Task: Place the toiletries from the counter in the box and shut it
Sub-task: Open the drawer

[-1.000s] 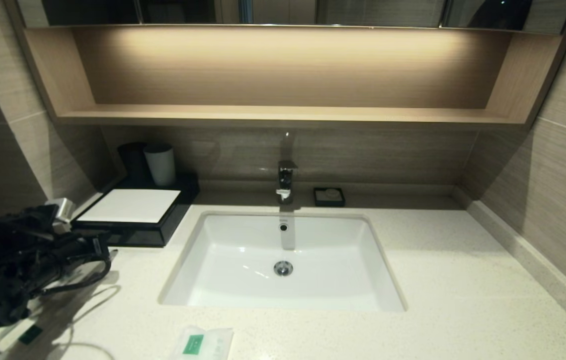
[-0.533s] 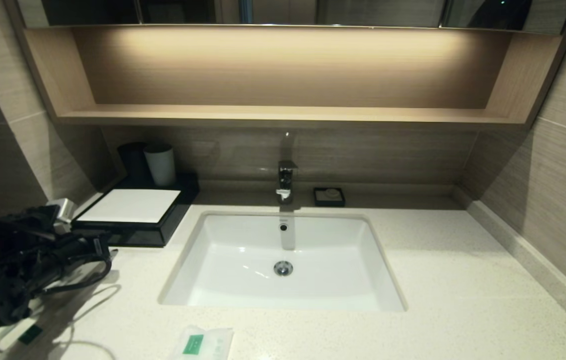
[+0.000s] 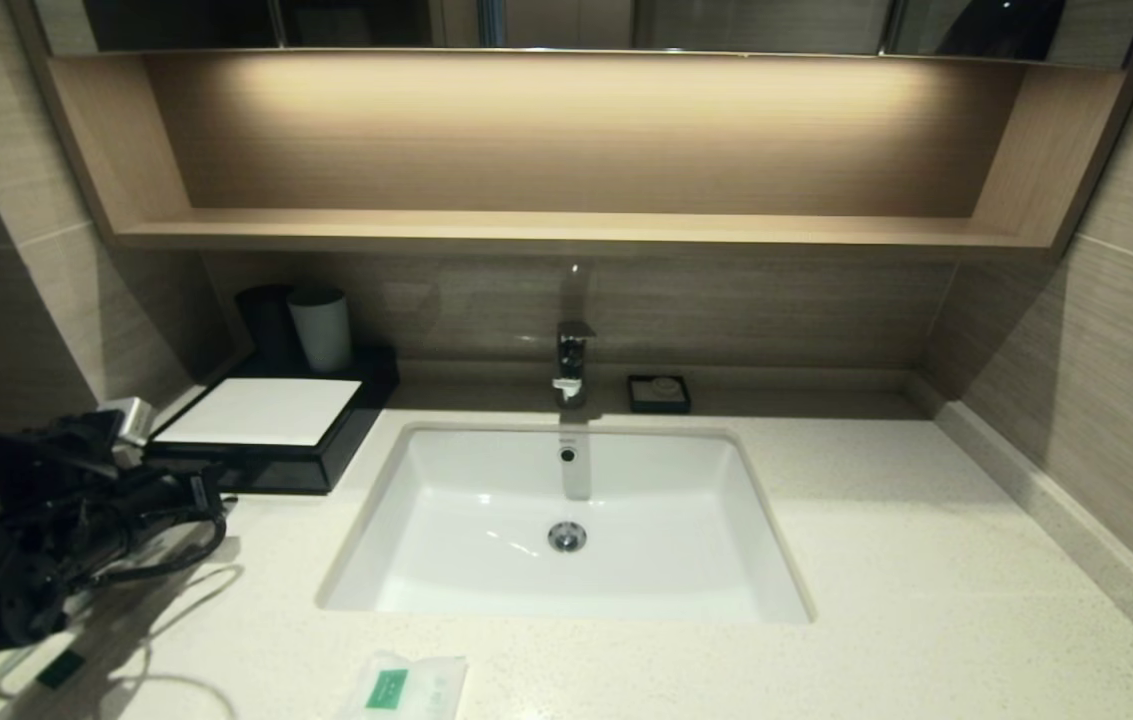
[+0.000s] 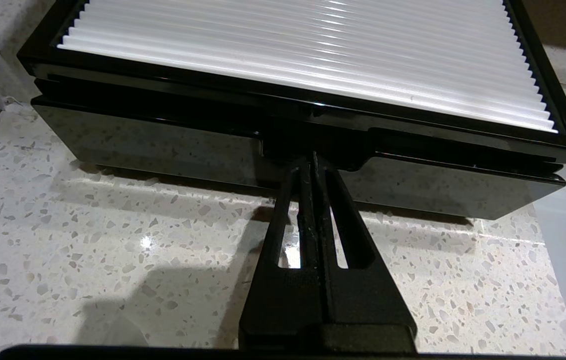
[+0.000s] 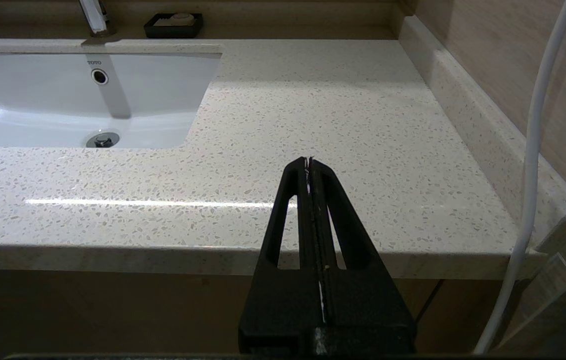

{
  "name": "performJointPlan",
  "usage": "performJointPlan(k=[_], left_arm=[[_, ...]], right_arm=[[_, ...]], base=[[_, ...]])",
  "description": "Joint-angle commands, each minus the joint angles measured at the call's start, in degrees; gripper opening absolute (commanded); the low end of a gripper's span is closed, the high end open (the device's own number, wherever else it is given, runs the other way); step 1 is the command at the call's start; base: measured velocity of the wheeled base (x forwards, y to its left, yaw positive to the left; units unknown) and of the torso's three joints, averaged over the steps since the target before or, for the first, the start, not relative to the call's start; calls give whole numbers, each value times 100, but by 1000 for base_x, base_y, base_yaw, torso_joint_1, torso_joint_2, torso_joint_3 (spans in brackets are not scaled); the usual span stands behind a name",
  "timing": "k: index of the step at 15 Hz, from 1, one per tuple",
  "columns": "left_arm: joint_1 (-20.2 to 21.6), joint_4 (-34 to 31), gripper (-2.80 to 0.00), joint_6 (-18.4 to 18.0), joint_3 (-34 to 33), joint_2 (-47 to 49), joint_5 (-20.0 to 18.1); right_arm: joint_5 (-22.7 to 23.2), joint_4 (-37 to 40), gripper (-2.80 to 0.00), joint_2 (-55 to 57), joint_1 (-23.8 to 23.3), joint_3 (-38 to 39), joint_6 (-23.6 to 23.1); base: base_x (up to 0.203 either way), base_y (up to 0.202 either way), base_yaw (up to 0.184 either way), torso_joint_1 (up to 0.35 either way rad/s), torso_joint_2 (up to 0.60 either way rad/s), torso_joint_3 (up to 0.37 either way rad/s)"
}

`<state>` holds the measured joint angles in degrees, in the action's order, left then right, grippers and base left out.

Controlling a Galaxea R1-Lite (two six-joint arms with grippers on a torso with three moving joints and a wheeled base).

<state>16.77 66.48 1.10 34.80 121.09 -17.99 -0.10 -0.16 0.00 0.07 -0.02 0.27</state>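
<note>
Left hand (image 4: 312,157) is clenched, tips at the notch of the box (image 4: 163,145) drawer, box straight ahead of it. The sachet (image 3: 404,686) lies on the desk (image 3: 906,560) nearer this hand. Right hand (image 5: 308,161), clenched and empty, hangs off the desk edge.

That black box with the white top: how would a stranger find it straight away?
Start at the white sink set in the speckled counter. On its left, by the back wall, sits the low black box with a ribbed white top. The small soap dish right of the tap is black with a pale soap in it.
</note>
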Motion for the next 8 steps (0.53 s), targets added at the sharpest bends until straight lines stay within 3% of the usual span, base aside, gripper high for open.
performJointPlan(k=[1,8], left_arm=[[1,41,-280,5,1,20,-11],[-8,42,-280,5,19,73,-11]], right_arm=[[1,-2,-280,0,1,6,0],[1,-2,-280,0,1,3,0]], base=[[0,0,0,0,0,0],[0,0,0,0,0,0]])
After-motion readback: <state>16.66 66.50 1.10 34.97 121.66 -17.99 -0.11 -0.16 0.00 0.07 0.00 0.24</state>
